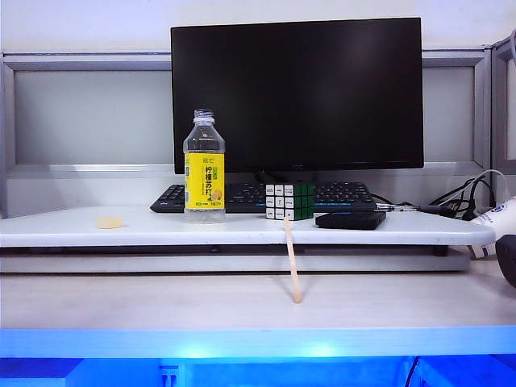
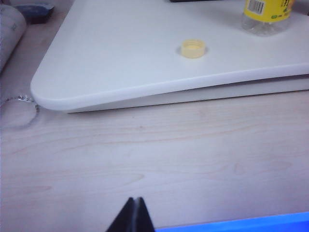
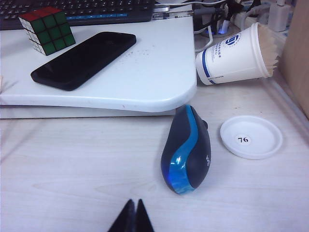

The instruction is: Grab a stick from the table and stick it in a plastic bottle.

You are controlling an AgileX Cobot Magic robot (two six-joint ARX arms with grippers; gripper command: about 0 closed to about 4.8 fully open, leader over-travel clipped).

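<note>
The stick (image 1: 291, 260) leans tilted against the front edge of the desk's (image 1: 72, 228) raised white top, its lower end resting on the pale wood-grain ledge, in front of the Rubik's cube (image 1: 290, 201). Neither end effector is near it: the left end effector (image 2: 134, 215) sits clenched and empty over the wood-grain ledge, well short of the white top's rounded corner, and the right end effector (image 3: 133, 216) is likewise clenched on nothing, just before a blue and black mouse (image 3: 187, 151). The plastic bottle (image 1: 204, 168) stands upright and uncapped on the white top, to the left of the cube as the exterior camera sees it, with its yellow cap (image 2: 193, 49) lying apart, further left. A black phone (image 3: 84, 59) lies beside the cube. Past the mouse, a paper cup (image 3: 236, 54) of sticks lies on its side near a white lid (image 3: 251, 137). Behind the cube are a keyboard (image 1: 347, 194) and a dark monitor (image 1: 298, 93)
</note>
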